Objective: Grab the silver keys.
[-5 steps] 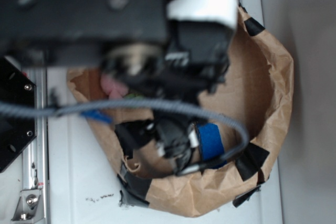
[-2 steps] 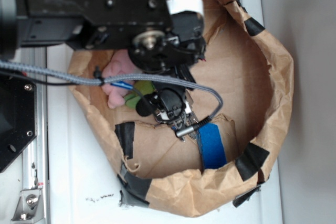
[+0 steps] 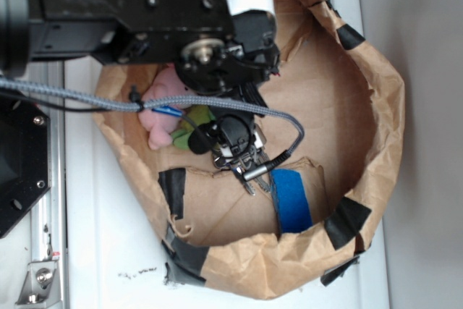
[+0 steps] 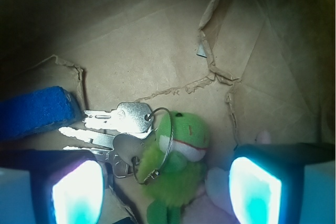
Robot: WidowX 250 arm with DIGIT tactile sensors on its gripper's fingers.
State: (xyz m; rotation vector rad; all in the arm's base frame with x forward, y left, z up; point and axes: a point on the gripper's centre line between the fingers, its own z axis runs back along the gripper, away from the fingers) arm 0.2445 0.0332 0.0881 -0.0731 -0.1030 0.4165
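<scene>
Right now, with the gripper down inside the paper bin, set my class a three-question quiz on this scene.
1. True or false: the silver keys lie between the open gripper's fingers.
2. What touches the key ring?
A. green plush frog
B. blue patch
C. black tape
3. Fill in: the floor of the brown paper bin under the keys is ____.

Key: 1 false; 2 A; 3 torn.
</scene>
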